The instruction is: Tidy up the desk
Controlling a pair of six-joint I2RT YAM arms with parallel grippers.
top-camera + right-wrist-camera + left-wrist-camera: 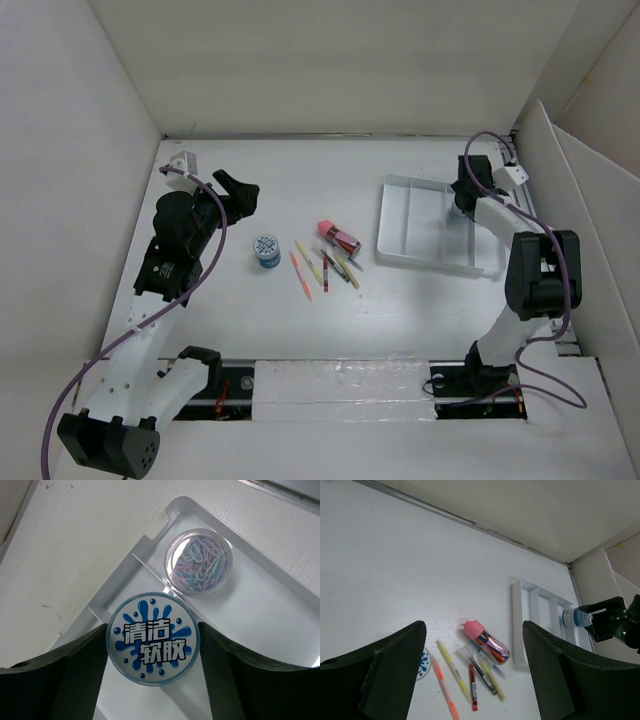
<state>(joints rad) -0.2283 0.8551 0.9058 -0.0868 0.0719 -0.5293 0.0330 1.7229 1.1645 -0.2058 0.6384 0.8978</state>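
Observation:
The white desk [330, 180] holds a small round blue-and-white jar [267, 250], several loose pens and highlighters [320, 266] and a clear pink-capped tube of pens [340, 236]. My left gripper [238, 190] is open and empty, hovering left of and above them; its wrist view shows the tube [487, 642] and pens [470, 677] between its fingers. My right gripper [462, 205] is open around a second blue-and-white jar [153, 645], held above the white compartment tray [145, 542].
A clear round box of coloured paper clips [199, 561] sits in a corner compartment of the tray [400, 215]. White walls enclose the desk on the left, back and right. The arm bases stand at the near edge.

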